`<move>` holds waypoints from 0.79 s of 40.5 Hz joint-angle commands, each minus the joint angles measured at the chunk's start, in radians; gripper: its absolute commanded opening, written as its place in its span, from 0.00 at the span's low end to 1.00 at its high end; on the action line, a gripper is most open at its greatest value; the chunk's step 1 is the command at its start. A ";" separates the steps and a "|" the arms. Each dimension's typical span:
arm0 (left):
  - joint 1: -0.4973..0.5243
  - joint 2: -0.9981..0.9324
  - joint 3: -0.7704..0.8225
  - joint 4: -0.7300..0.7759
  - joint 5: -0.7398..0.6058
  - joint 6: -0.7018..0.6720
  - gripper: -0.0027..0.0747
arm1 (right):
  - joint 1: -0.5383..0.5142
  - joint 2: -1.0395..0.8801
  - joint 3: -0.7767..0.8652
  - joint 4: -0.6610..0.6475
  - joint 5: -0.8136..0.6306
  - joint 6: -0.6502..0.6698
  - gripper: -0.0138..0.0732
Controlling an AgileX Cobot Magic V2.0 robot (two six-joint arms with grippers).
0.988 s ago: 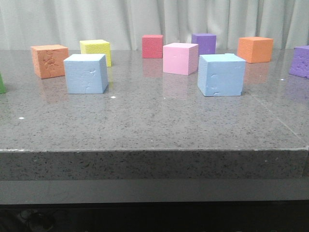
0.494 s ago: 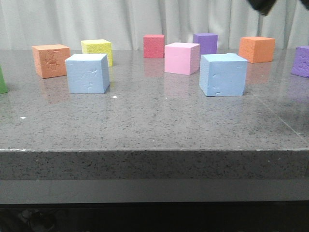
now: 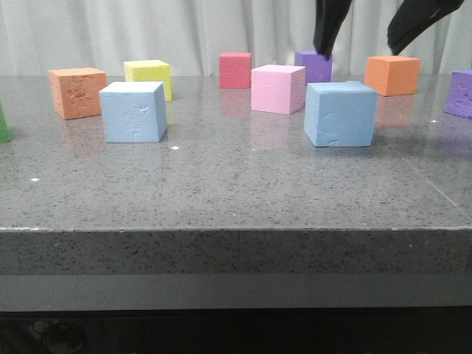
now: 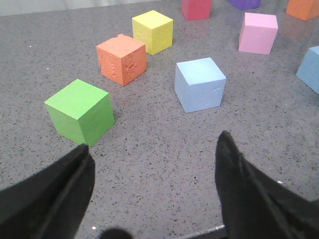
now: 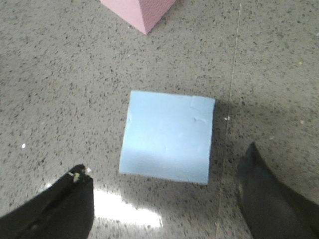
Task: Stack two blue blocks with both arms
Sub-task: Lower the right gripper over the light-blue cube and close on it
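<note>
Two sky-blue blocks stand apart on the grey table. The left blue block [image 3: 133, 112] also shows in the left wrist view [image 4: 199, 84]. The right blue block [image 3: 341, 114] also shows in the right wrist view [image 5: 168, 142]. My right gripper [image 3: 358, 53] is open and empty, hanging above the right blue block without touching it; in the right wrist view [image 5: 165, 160] its fingers straddle the block from above. My left gripper [image 4: 154, 141] is open and empty, high over the table's near edge, short of the left blue block. It is out of the front view.
Around the blue blocks stand an orange cube [image 3: 76, 92], yellow cube [image 3: 147, 76], red cube [image 3: 234, 70], pink cube [image 3: 276, 88], purple cube [image 3: 313, 66], second orange cube [image 3: 392, 74] and a purple cube at the right edge [image 3: 461, 92]. A green cube [image 4: 79, 112] sits left.
My right gripper has come down into the front view from the upper right and now hangs open over the right blue block. The blocks have not moved.
</note>
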 commanded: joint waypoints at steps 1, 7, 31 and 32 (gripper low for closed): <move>-0.007 0.011 -0.029 0.004 -0.063 -0.006 0.67 | -0.006 0.006 -0.061 -0.030 -0.052 0.013 0.84; -0.007 0.011 -0.029 0.004 -0.061 -0.006 0.67 | -0.024 0.063 -0.085 -0.034 -0.051 0.018 0.84; -0.007 0.011 -0.029 0.005 -0.059 -0.006 0.67 | -0.047 0.164 -0.086 0.004 -0.101 0.052 0.79; -0.007 0.011 -0.029 0.005 -0.059 -0.006 0.67 | -0.047 0.164 -0.086 0.009 -0.100 0.052 0.76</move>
